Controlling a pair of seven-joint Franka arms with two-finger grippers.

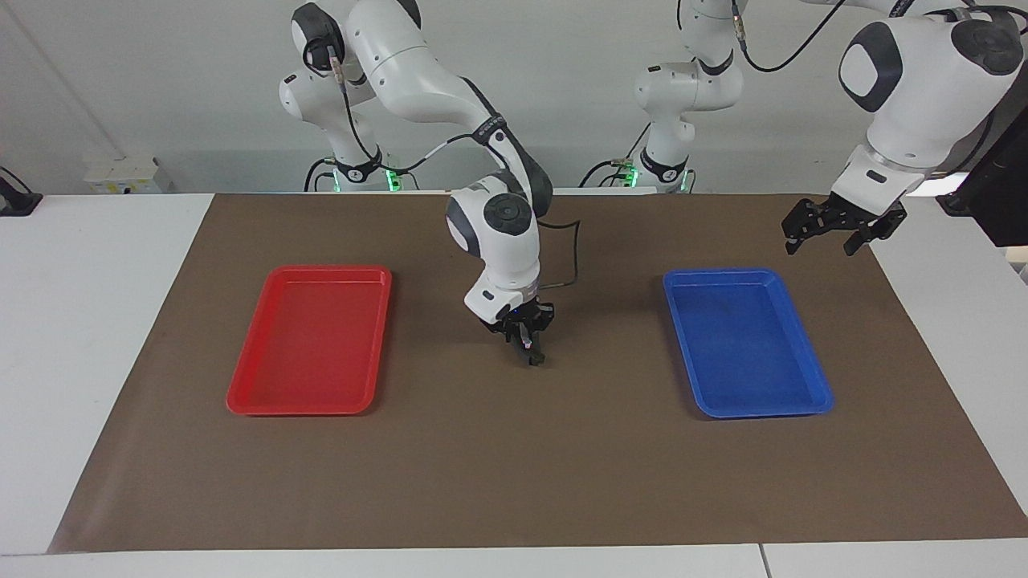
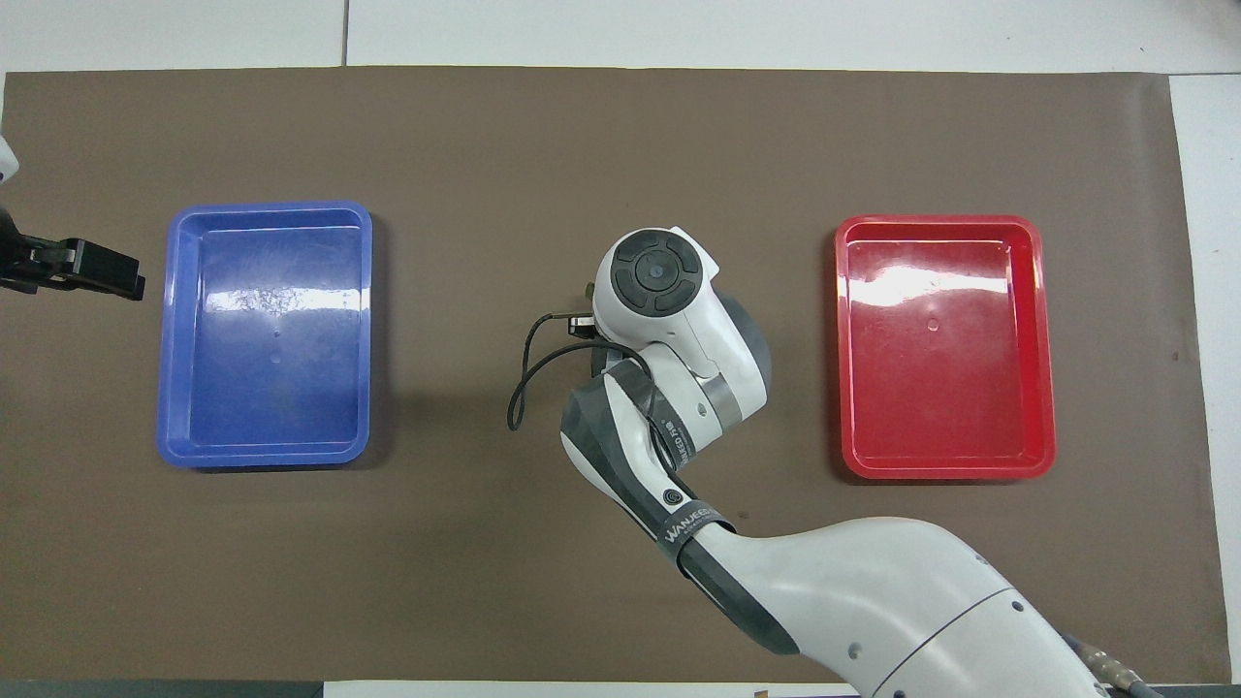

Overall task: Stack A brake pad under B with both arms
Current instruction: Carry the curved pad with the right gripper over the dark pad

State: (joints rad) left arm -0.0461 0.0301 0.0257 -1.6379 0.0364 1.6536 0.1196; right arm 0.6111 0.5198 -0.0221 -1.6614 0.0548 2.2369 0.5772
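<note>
Now the right gripper [image 1: 530, 347] is low over the middle of the brown mat [image 1: 514, 482], between the red tray [image 1: 241, 397] and the blue tray [image 1: 811, 397]. Its fingers [image 1: 533, 353] point down and are partly open, with something small and dark at their tips, but I cannot tell what it is or if they pinch it. In the overhead view the right arm's own wrist hides these fingers, and a dark band on the arm carries the white word "WANJEE…" [image 2: 690, 523], only partly readable. No brake pad can be made out on the mat or in either tray. The left gripper [image 1: 834, 234] waits in the air over the mat's edge, beside the blue tray at the left arm's end, with its fingers [image 1: 793, 238] spread apart and nothing between them.
</note>
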